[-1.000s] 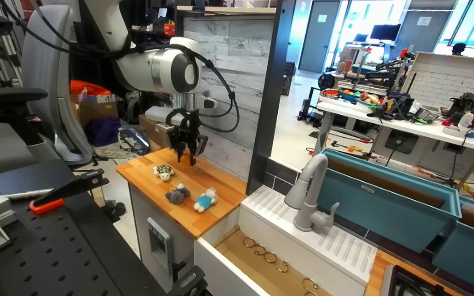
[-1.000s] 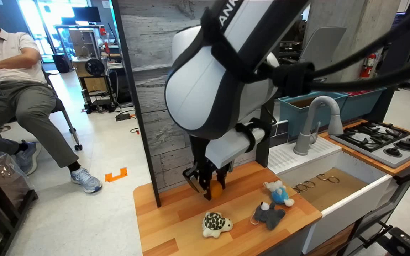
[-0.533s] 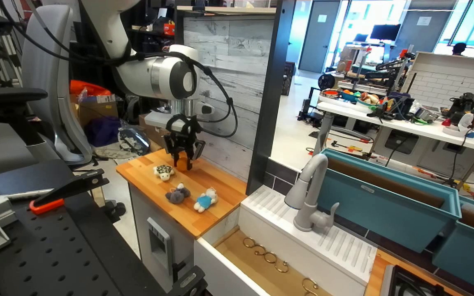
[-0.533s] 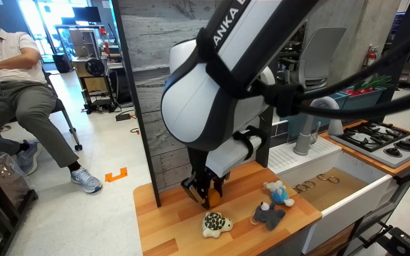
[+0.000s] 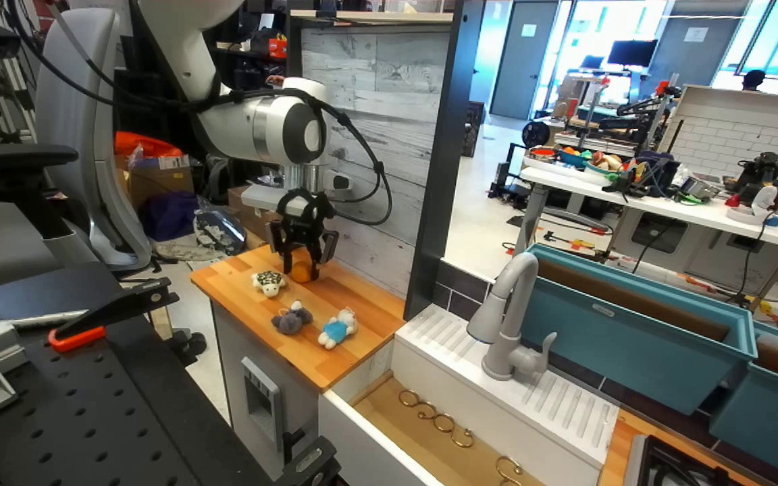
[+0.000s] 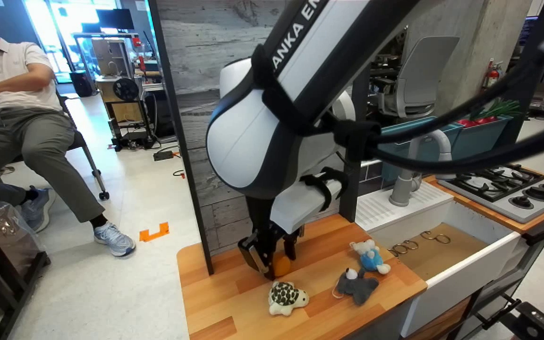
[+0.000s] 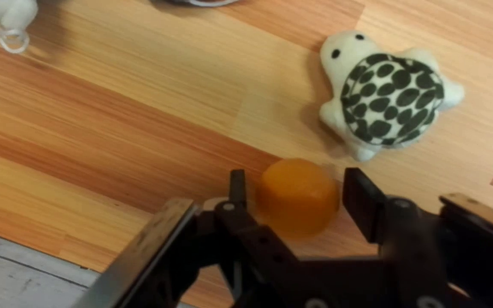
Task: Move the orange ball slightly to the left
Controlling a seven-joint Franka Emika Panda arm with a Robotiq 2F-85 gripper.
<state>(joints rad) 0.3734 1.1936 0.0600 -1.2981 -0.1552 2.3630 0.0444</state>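
The orange ball [image 5: 302, 271] sits low at the wooden tabletop [image 6: 225, 302] and appears to rest on it; it also shows in an exterior view [image 6: 282, 267] and in the wrist view [image 7: 298, 192]. My gripper [image 7: 295, 182] points down with one black finger on each side of the ball. In the wrist view a narrow gap shows between the ball and each finger, so the gripper is open around it. The ball looks slightly blurred there. Its underside is hidden.
A spotted plush turtle [image 7: 390, 100] lies close to the ball. A grey plush [image 6: 357, 286] and a white plush in blue [image 6: 370, 257] lie nearer the sink. A wood-grain panel [image 5: 375, 135] stands behind the arm. The sink [image 5: 497, 439] holds metal rings.
The gripper and ball have moved down to the tabletop and a little toward the turtle. Over the last half second the fingers have spread slightly away from the ball.
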